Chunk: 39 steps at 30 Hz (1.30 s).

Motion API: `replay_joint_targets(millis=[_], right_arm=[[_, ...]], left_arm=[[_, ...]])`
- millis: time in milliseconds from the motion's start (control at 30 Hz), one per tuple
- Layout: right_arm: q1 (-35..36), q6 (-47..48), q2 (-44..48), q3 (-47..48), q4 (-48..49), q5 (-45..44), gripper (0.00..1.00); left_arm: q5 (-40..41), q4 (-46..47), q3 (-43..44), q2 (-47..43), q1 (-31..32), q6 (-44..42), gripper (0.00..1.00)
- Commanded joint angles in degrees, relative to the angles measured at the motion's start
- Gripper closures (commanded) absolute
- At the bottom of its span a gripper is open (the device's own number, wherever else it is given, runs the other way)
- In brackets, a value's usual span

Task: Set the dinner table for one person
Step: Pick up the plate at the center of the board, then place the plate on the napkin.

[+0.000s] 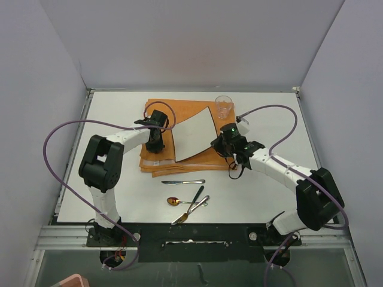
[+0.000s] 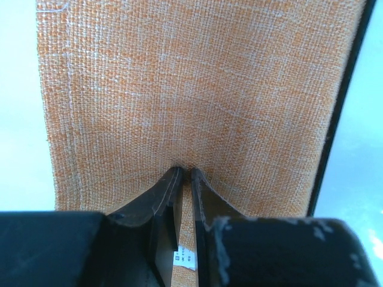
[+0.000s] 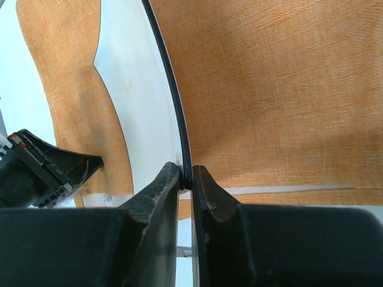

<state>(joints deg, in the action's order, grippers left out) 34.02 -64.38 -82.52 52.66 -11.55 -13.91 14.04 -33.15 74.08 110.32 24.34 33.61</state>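
Note:
An orange folded cloth [image 1: 179, 110] lies at the back middle of the dinner table [image 1: 119, 197]. A square white plate with a dark rim [image 1: 194, 134] rests on it, tilted up at its right edge. My left gripper [image 1: 154, 146] is on the cloth's left part, and its jaws are shut on a pinch of the orange cloth [image 2: 191, 89], as the left wrist view [image 2: 184, 171] shows. My right gripper [image 1: 218, 143] is shut on the plate's rim [image 3: 185, 176]. The plate's white face [image 3: 137, 89] stands to the left of the jaws and the cloth [image 3: 269, 89] to the right.
A clear glass [image 1: 224, 106] stands on the cloth's back right corner. A knife [image 1: 182, 182], a spoon [image 1: 179, 200] and a fork [image 1: 191, 210] lie on the table in front of the cloth. The left gripper body [image 3: 48, 173] shows in the right wrist view.

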Motion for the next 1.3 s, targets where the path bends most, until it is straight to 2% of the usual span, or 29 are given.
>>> replay_joint_targets(millis=[0, 533, 733, 1033, 1067, 1167, 1200, 1267], right_arm=[[2.30, 1.16, -2.99, 3.86, 1.21, 1.43, 1.00], [3.07, 4.59, -15.06, 10.59, 1.61, 0.86, 1.00], [3.56, -0.90, -17.28, 10.65, -0.01, -2.92, 1.00], [5.18, -16.14, -20.93, 14.47, -19.32, -11.83, 1.00], [5.18, -16.70, -21.78, 16.28, -21.55, -11.67, 0.93], [6.00, -15.96, -23.68, 19.84, -26.15, -12.92, 0.48], [6.31, -15.17, -23.60, 20.45, -26.60, -13.64, 0.39], [6.65, -13.69, -22.94, 21.33, -27.45, -14.88, 0.32]], left_arm=[[-6.50, -1.31, 0.40, -2.10, 1.85, 0.40, 0.90], [-6.31, -2.01, 0.21, -3.98, 1.85, 0.48, 0.91], [-5.98, -2.49, -0.40, -5.41, 1.85, 0.21, 0.91], [-5.29, -3.45, -0.63, -8.52, 1.29, -0.77, 0.92], [-5.27, -3.51, -0.49, -8.95, 1.24, -0.93, 0.92], [-5.03, -4.05, 0.18, -10.29, 1.08, -1.31, 0.92], [-5.05, -4.22, 0.45, -10.75, 1.00, -1.39, 0.92], [-5.02, -4.73, 1.14, -11.79, 0.89, -1.69, 0.91]])
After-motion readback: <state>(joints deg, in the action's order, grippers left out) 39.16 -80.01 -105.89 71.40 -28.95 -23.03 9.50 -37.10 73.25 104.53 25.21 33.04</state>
